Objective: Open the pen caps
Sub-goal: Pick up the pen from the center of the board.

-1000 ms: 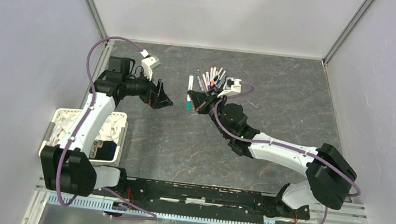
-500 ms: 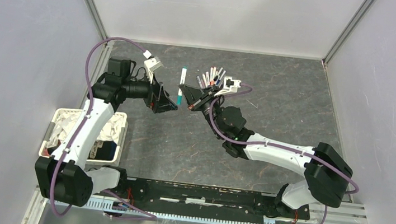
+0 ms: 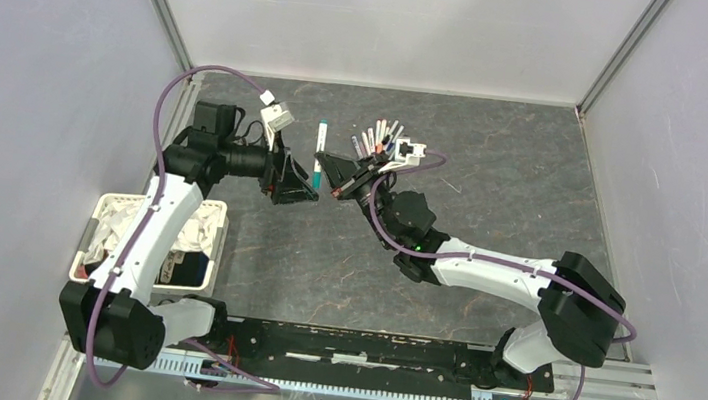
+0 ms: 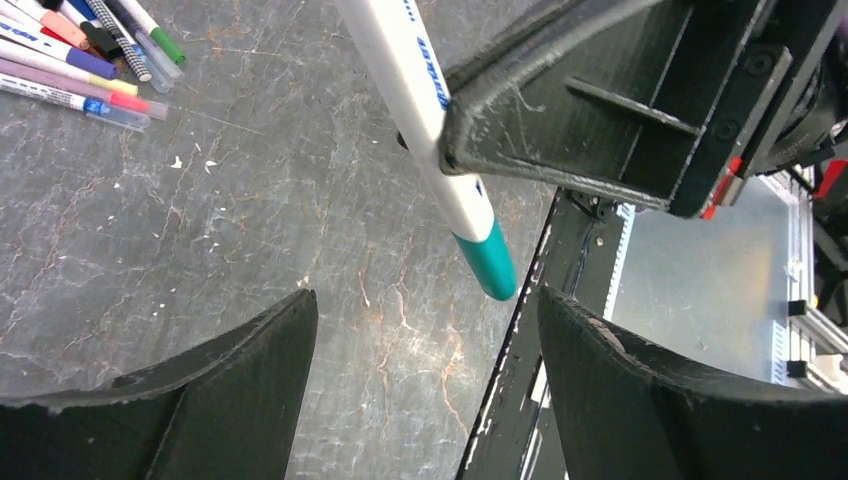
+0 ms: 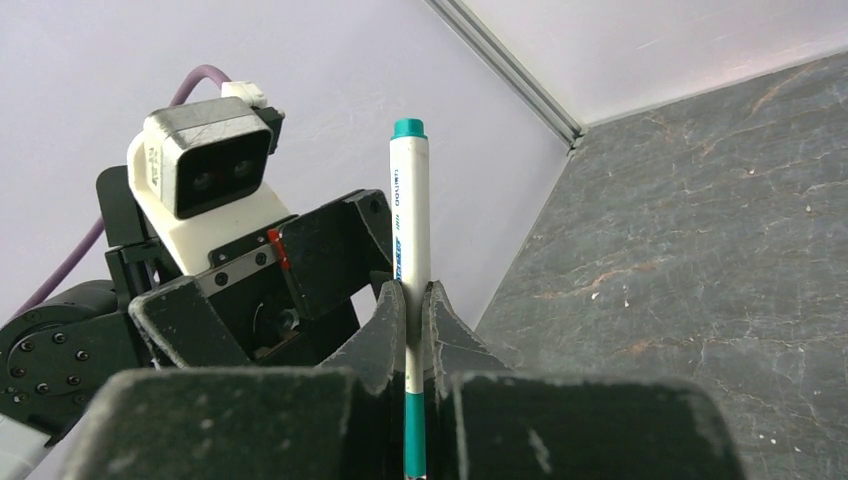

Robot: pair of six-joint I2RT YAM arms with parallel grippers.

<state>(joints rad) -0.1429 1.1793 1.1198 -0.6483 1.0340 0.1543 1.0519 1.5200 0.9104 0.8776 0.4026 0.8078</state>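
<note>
My right gripper (image 5: 412,292) is shut on a white pen (image 5: 408,215), holding it by the barrel above the table. The pen's teal cap (image 4: 487,264) points toward my left gripper (image 4: 425,305), which is open. The cap tip hangs just past the left fingertips (image 4: 255,335), nearer the right one and touching neither. From above, the pen (image 3: 320,146) stands between my left gripper (image 3: 303,188) and my right gripper (image 3: 335,172). Several more pens (image 3: 381,141) lie in a pile behind the right gripper.
A white basket (image 3: 106,207) with light-coloured contents sits at the left beside the left arm's base. The pile of pens (image 4: 85,50) lies on the dark stone-patterned table (image 3: 495,166). Grey walls close in the left, right and back.
The right arm has carried the pen leftward and the left gripper has moved right, so cap and left jaws now nearly meet. The left jaws have narrowed slightly.
</note>
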